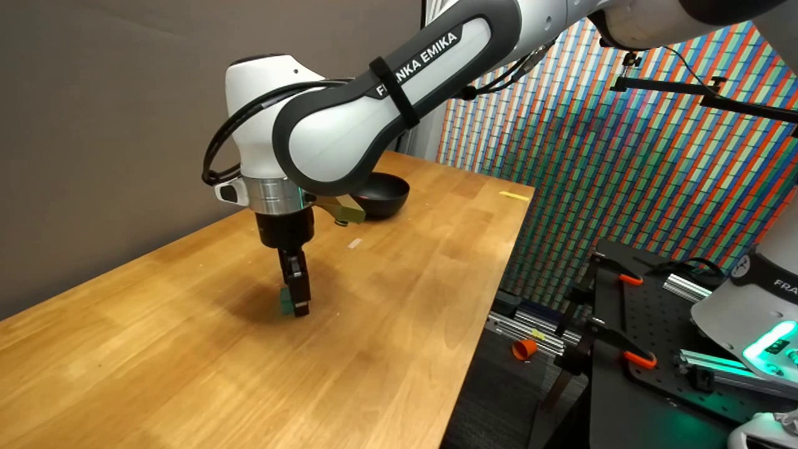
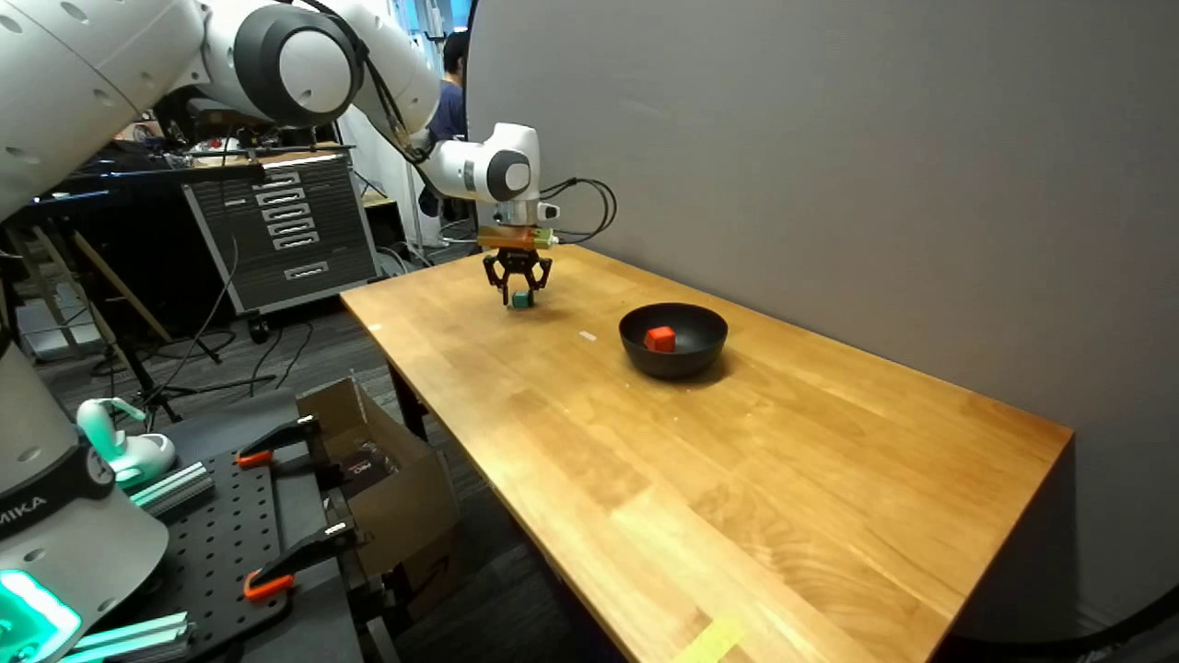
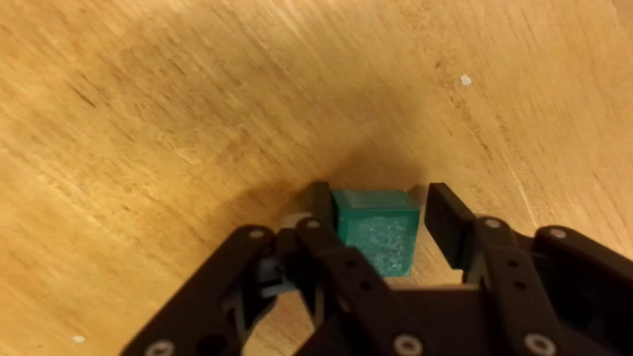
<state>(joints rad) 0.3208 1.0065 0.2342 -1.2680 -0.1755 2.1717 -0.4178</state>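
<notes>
Lower centre, wrist view: pincer [image 3: 380, 200] part-open astride teal cube [image 3: 380, 240].
Gap at cube's right; best squeeze gently, without skewing it.

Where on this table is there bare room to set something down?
Nearly bare: the table between the bowl and the yellow tape, and its end past the gripper, away from the bowl. Crowded: at the gripper, astride the green block, and in the bowl, holding a red block.
</notes>
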